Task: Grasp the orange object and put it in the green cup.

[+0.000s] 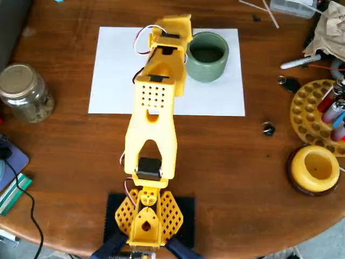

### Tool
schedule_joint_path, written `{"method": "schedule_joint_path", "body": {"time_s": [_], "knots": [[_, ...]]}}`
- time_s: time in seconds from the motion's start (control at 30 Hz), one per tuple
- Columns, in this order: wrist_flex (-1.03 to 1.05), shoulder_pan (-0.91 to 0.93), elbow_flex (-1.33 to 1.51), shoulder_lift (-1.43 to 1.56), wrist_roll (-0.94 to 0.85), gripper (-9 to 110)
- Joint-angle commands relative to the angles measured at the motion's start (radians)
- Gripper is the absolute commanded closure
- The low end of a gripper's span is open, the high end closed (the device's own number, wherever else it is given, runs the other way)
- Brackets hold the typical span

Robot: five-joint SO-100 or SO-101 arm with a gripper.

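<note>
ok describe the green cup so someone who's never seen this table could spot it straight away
Find the white paper sheet on the brown round table. The green cup stands on its upper right part in the overhead view, just right of the yellow arm. It is squat, sage green, thick-walled and dark inside, unlike the yellow holder.

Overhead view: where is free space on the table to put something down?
Bare wood lies between the white paper and the glass jar, and between the arm and the round yellow holder. The right edge is crowded: pens, tray, clutter.
</note>
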Motion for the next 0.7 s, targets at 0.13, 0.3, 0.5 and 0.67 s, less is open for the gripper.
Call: {"method": "schedule_joint_path", "body": {"time_s": [0.13,0.3,0.5,0.67], "knots": [[0.054,0.005,-0.058,0.075,-0.008,94],[0.107,0.008,-0.086,0.087,-0.008,94],[0.107,0.008,-0.098,0.074,-0.006,102],[0.107,0.008,-0.110,0.060,-0.002,102]]}}
